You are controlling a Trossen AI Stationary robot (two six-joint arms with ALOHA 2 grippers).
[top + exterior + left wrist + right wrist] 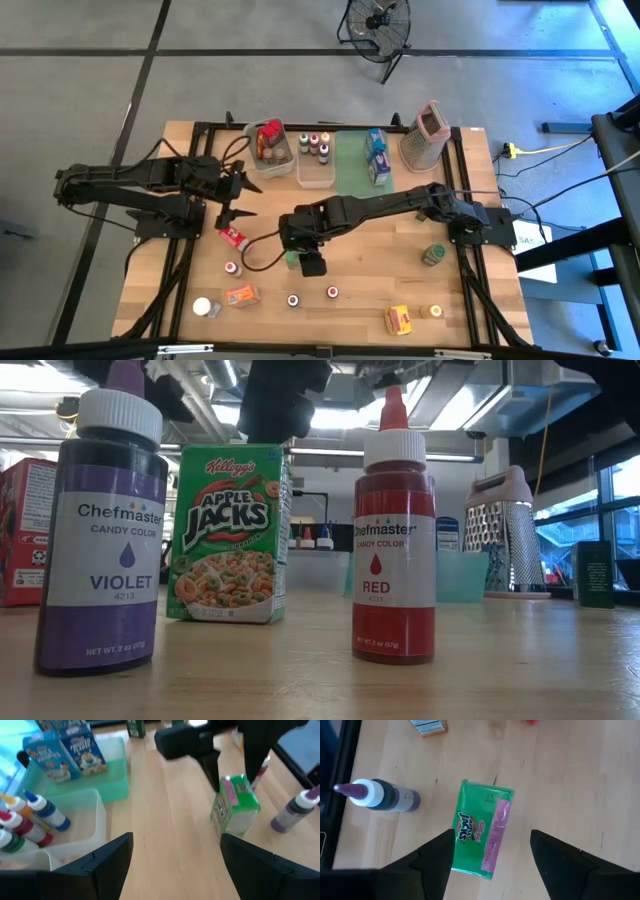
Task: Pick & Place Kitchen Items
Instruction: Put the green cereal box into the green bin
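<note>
Near the centre of the high view, we see the right gripper (293, 259) poised with jaws spread directly above the upright green Apple Jacks box (292, 260), while the left gripper (243, 200), jaws also spread, waits at centre-left.

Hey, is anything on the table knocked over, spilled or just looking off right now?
No: a red box stands upright near the left gripper, and the bottles around it stand upright. No spills show. The Apple Jacks box stands upright under the right gripper's open fingers.
</note>
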